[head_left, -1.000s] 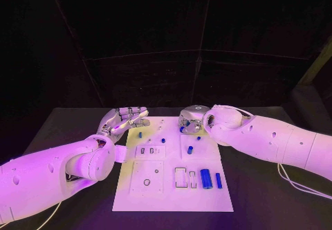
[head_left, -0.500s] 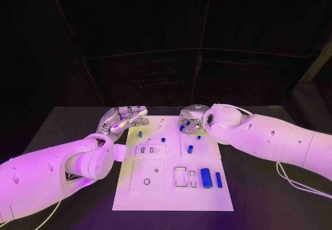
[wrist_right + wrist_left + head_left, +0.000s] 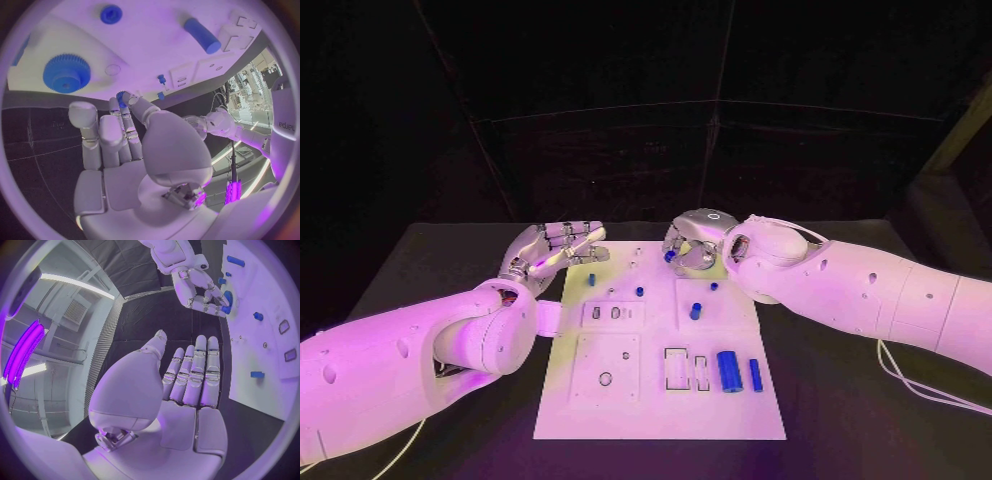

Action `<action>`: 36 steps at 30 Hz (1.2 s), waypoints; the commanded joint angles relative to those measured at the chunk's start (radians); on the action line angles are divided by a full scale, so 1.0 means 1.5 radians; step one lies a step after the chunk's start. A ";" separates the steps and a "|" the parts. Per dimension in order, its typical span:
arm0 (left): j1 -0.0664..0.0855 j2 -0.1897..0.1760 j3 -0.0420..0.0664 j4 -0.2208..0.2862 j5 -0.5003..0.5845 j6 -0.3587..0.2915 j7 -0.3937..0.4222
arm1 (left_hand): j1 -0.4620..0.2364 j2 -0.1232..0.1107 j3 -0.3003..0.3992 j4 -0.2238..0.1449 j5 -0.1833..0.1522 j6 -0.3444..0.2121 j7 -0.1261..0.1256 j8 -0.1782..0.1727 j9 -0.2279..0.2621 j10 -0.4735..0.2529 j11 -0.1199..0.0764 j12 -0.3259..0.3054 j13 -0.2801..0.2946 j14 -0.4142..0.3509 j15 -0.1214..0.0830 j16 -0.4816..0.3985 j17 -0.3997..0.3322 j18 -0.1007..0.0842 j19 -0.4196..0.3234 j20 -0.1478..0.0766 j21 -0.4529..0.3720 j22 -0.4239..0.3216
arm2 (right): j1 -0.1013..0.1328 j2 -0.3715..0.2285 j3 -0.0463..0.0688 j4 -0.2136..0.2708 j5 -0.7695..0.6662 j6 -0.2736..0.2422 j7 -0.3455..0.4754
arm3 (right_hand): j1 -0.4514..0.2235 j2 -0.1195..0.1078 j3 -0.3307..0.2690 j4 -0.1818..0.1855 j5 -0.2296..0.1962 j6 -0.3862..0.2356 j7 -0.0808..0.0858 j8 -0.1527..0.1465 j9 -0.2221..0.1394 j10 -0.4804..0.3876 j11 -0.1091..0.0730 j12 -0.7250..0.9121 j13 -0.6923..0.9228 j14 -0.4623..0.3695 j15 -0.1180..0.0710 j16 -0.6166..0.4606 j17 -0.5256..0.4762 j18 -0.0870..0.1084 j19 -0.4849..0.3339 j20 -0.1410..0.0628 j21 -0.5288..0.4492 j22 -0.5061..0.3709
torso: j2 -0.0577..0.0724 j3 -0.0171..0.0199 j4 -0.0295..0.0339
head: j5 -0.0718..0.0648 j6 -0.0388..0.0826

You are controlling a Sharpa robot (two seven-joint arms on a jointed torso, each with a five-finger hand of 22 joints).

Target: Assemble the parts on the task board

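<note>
Black table (image 3: 444,260) carried the white task board (image 3: 661,410) at its middle, under a dark backdrop. At the board's far edge the right hand (image 3: 692,243) hovered with its fingers curled around a small blue gear (image 3: 121,96), pinched at the fingertips (image 3: 130,98) just above the board. Beside the board's far left corner the left hand (image 3: 557,248) hovered open, fingers straight together, holding nothing. On the board sat several blue parts: a large cylinder (image 3: 728,372) and a thin rod (image 3: 756,375) beside rectangular slots near its front edge, and small pegs (image 3: 697,312) toward the middle. Another, larger gear (image 3: 67,73) rested on the board near the right hand.
</note>
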 commanded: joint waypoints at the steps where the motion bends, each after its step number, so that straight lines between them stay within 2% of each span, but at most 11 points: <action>1: 0.001 0.000 0.001 0.001 0.004 0.009 0.002 | -0.005 0.001 -0.001 -0.004 -0.001 -0.006 0.006 -0.003 -0.001 -0.004 -0.001 -0.002 -0.001 0.005 -0.001 -0.003 0.001 0.008 0.005 0.001 -0.003 -0.001 | 0.002 0.009 0.001 -0.005 0.019 -0.076 0.004 | 0.005 -0.002 0.004 0.001 0.000 0.004 0.000 0.001 0.000 0.002 0.000 -0.004 0.000 0.010 -0.003 0.003 -0.001 -0.009 0.001 -0.001 0.003 0.001 | 0.001 0.0002 0.0009 | 0.001 0.001; 9: 0.001 0.002 0.001 -0.001 0.007 0.012 0.001 | -0.005 0.002 -0.001 -0.004 -0.001 -0.006 0.006 -0.003 0.000 -0.004 -0.001 -0.002 -0.001 0.005 -0.001 -0.003 0.001 0.008 0.005 0.001 -0.003 -0.001 | 0.005 0.053 0.001 -0.056 0.021 -0.090 -0.006 | 0.000 -0.006 0.007 0.006 -0.006 0.005 -0.001 -0.001 -0.001 0.004 0.000 -0.006 0.000 0.010 -0.003 0.003 -0.002 -0.010 0.000 0.000 0.007 0.005 | 0.002 -0.0004 0.0029 | 0.002 0.002; 12: 0.001 0.004 0.001 -0.002 0.007 0.012 0.000 | -0.005 0.002 -0.001 -0.004 -0.001 -0.006 0.006 -0.003 0.000 -0.004 -0.001 -0.002 -0.001 0.005 -0.001 -0.003 0.001 0.008 0.005 0.001 -0.003 -0.001 | 0.005 0.069 0.001 -0.072 0.021 -0.074 -0.007 | -0.003 -0.009 0.009 0.010 -0.009 0.004 -0.001 -0.002 -0.001 0.003 0.000 -0.008 -0.001 0.009 -0.002 0.004 -0.003 -0.010 0.000 0.000 0.009 0.007 | 0.002 -0.0003 0.0050 | 0.001 0.001; 13: 0.001 0.004 0.001 -0.003 0.007 0.012 0.000 | -0.005 0.002 -0.001 -0.004 -0.001 -0.006 0.006 -0.003 0.000 -0.004 -0.001 -0.002 -0.001 0.005 -0.001 -0.003 0.001 0.008 0.005 0.001 -0.003 -0.001 | 0.005 0.074 0.001 -0.077 0.022 -0.069 -0.008 | -0.004 -0.010 0.010 0.011 -0.010 0.004 -0.002 -0.003 -0.001 0.002 0.000 -0.009 -0.001 0.009 -0.002 0.004 -0.004 -0.010 -0.001 0.000 0.010 0.008 | 0.002 -0.0002 0.0069 | 0.000 0.002; 15: 0.002 0.003 0.001 -0.001 0.007 0.012 0.000 | -0.005 0.002 -0.001 -0.004 -0.001 -0.006 0.006 -0.002 0.000 -0.003 -0.001 -0.002 0.000 0.005 -0.001 -0.004 0.001 0.008 0.006 0.001 -0.003 -0.001 | 0.006 0.083 0.001 -0.086 0.022 -0.059 -0.009 | -0.004 -0.011 0.010 0.011 -0.011 0.003 -0.002 -0.003 -0.001 0.001 0.000 -0.009 -0.001 0.009 -0.002 0.004 -0.003 -0.010 -0.001 0.001 0.010 0.008 | 0.003 -0.0001 0.0068 | 0.002 0.002; 16: 0.002 0.003 0.001 -0.001 0.007 0.013 0.000 | -0.005 0.002 -0.001 -0.004 -0.001 -0.006 0.006 -0.002 0.000 -0.003 -0.001 -0.002 0.000 0.005 -0.001 -0.004 0.001 0.008 0.006 0.001 -0.003 -0.001 | 0.006 0.087 0.001 -0.091 0.022 -0.056 -0.009 | -0.004 -0.011 0.010 0.011 -0.011 0.003 -0.002 -0.003 -0.001 0.001 0.000 -0.009 -0.001 0.009 -0.002 0.004 -0.003 -0.010 -0.001 0.001 0.010 0.008 | 0.005 -0.0004 0.0086 | 0.000 0.004; 19: 0.003 0.003 0.001 0.000 0.007 0.013 0.001 | -0.005 0.002 -0.001 -0.004 -0.001 -0.006 0.006 -0.002 0.000 -0.003 -0.001 -0.002 0.000 0.005 -0.001 -0.004 0.001 0.008 0.006 0.001 -0.003 -0.001 | 0.006 0.101 0.001 -0.107 0.022 -0.048 -0.009 | -0.004 -0.011 0.010 0.011 -0.011 0.003 -0.002 -0.003 -0.002 0.001 0.000 -0.009 -0.001 0.009 -0.002 0.004 -0.003 -0.010 -0.001 0.001 0.010 0.008 | 0.005 -0.0012 0.0107 | -0.001 0.002; 22: 0.003 0.004 0.001 -0.001 0.007 0.013 0.000 | -0.005 0.002 -0.001 -0.004 -0.001 -0.006 0.006 -0.002 0.000 -0.003 -0.001 -0.002 0.000 0.005 -0.001 -0.004 0.001 0.008 0.006 0.001 -0.003 -0.001 | 0.006 0.113 0.001 -0.121 0.022 -0.039 -0.008 | -0.005 -0.012 0.011 0.012 -0.012 0.003 -0.002 -0.004 -0.002 0.001 0.000 -0.010 -0.001 0.009 -0.002 0.005 -0.003 -0.010 -0.001 0.001 0.011 0.009 | 0.005 -0.0012 0.0090 | 0.000 0.001; 28: 0.006 0.004 0.001 0.000 0.007 0.012 0.000 | -0.005 0.002 -0.002 -0.004 -0.001 -0.005 0.006 -0.002 0.000 -0.003 -0.001 -0.002 0.000 0.005 -0.001 -0.004 0.002 0.008 0.006 0.001 -0.003 -0.001 | 0.006 0.132 0.001 -0.139 0.020 -0.015 -0.009 | -0.007 -0.015 0.012 0.015 -0.014 0.002 -0.002 -0.005 -0.002 -0.001 0.000 -0.012 -0.001 0.009 -0.002 0.006 -0.003 -0.010 -0.002 0.001 0.012 0.010 | 0.006 -0.0015 0.0093 | 0.002 0.001; 32: 0.007 0.005 0.001 0.000 0.007 0.013 0.000 | -0.005 0.003 -0.002 -0.005 -0.001 -0.005 0.006 -0.002 0.000 -0.003 -0.002 -0.002 0.000 0.005 -0.001 -0.004 0.002 0.008 0.006 0.001 -0.004 -0.001 | 0.006 0.143 0.001 -0.152 0.015 -0.011 -0.013 | -0.007 -0.015 0.012 0.016 -0.014 0.001 -0.002 -0.006 -0.002 -0.001 0.001 -0.013 -0.001 0.009 -0.002 0.005 -0.004 -0.010 -0.002 0.001 0.012 0.010 | 0.006 -0.0010 0.0105 | 0.001 -0.001; 36: 0.008 0.006 0.001 0.000 0.007 0.013 0.000 | -0.005 0.003 -0.002 -0.005 -0.001 -0.004 0.005 -0.002 0.000 -0.002 -0.002 -0.001 0.000 0.004 0.000 -0.004 0.002 0.008 0.006 0.001 -0.004 -0.001 | 0.006 0.150 0.001 -0.161 0.006 -0.008 -0.019 | -0.007 -0.015 0.013 0.016 -0.014 0.001 -0.002 -0.006 -0.002 -0.001 0.001 -0.013 -0.001 0.009 -0.002 0.005 -0.005 -0.010 -0.002 0.001 0.012 0.009 | 0.005 -0.0009 0.0097 | 0.004 -0.002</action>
